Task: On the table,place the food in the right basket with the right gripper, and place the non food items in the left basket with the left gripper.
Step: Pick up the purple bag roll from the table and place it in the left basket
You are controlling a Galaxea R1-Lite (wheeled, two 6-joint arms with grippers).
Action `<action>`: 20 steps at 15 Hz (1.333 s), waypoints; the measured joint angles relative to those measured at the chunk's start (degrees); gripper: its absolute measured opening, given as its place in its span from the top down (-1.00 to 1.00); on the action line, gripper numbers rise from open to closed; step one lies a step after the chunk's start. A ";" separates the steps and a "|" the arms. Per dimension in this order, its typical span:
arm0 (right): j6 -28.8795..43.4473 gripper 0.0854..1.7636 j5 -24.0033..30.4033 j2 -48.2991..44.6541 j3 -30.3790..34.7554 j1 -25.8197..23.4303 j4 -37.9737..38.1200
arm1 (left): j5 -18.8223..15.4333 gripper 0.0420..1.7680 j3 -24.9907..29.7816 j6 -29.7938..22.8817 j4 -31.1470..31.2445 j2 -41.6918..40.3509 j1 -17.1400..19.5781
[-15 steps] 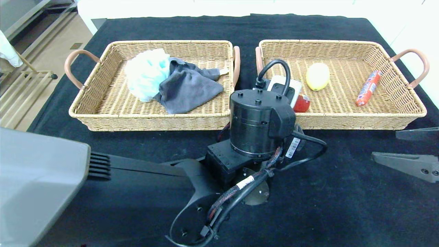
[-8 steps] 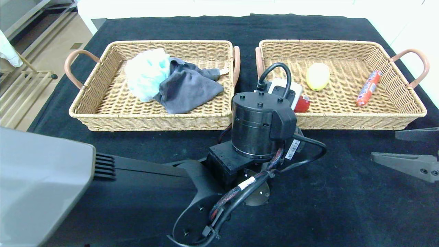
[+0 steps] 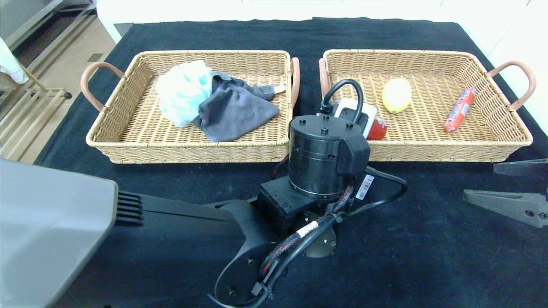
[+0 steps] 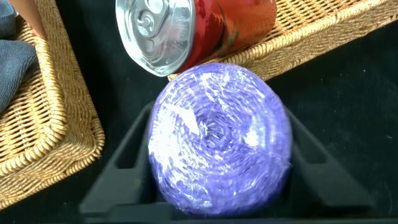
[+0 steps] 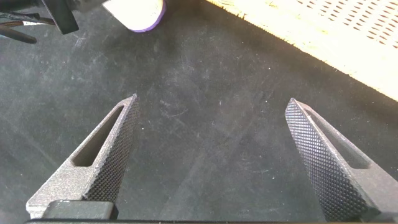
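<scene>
Nearest the table's front edge, the left gripper [image 4: 217,180] hangs over the black cloth [image 3: 428,256] at mid-table, clamped around a purple wrapped roll [image 4: 219,142], which sits just short of the two baskets' front walls. Over at the right edge the right gripper [image 5: 214,155] rests low above the cloth with its fingers [image 5: 102,155] spread wide and nothing between them.

Beyond the roll, a red can [image 4: 186,28] lies on its side in the right basket's [image 3: 445,152] front-left corner. Farther in lie a yellow fruit [image 3: 396,95] and, toward the right edge, a red sausage stick [image 3: 460,109]. The left basket [image 3: 188,152] holds a blue bath puff [image 3: 182,92] and a grey cloth [image 3: 237,111] lying against it.
</scene>
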 joint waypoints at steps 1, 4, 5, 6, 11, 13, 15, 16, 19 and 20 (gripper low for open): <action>0.00 -0.94 0.00 0.00 0.00 0.01 0.00 | 0.00 -0.11 0.01 0.00 0.00 -0.01 0.00; 0.02 -0.94 0.00 -0.02 0.00 0.01 0.00 | 0.02 -0.05 0.09 0.02 0.09 -0.15 -0.09; 0.02 -0.94 0.00 -0.06 0.00 0.01 0.00 | 0.02 -0.04 0.09 0.04 0.11 -0.15 -0.18; 0.02 -0.94 0.00 -0.09 0.00 0.01 0.00 | 0.02 -0.03 0.12 0.06 0.09 -0.15 -0.22; 0.00 -0.94 0.00 -0.11 0.00 0.01 0.00 | -0.06 -0.02 1.02 0.04 0.38 -0.63 -0.52; 0.00 -0.94 0.00 -0.11 0.00 0.01 0.00 | -0.11 -0.02 1.94 -0.30 3.12 -1.88 -1.16; 0.00 -0.94 0.00 -0.13 0.00 0.01 0.00 | -0.17 -0.01 2.97 -0.61 5.05 -3.69 -1.93; 0.00 -0.94 0.00 -0.11 0.02 0.01 0.00 | -0.15 -0.01 3.56 -0.68 5.05 -4.52 -2.23; 0.00 -0.94 0.00 -0.13 0.11 0.01 0.02 | -0.09 -0.01 6.60 -0.68 5.01 -7.23 -2.45; 0.00 -0.94 -0.02 -0.13 0.15 0.01 0.02 | -0.11 -0.01 7.67 -0.71 5.05 -8.34 -2.54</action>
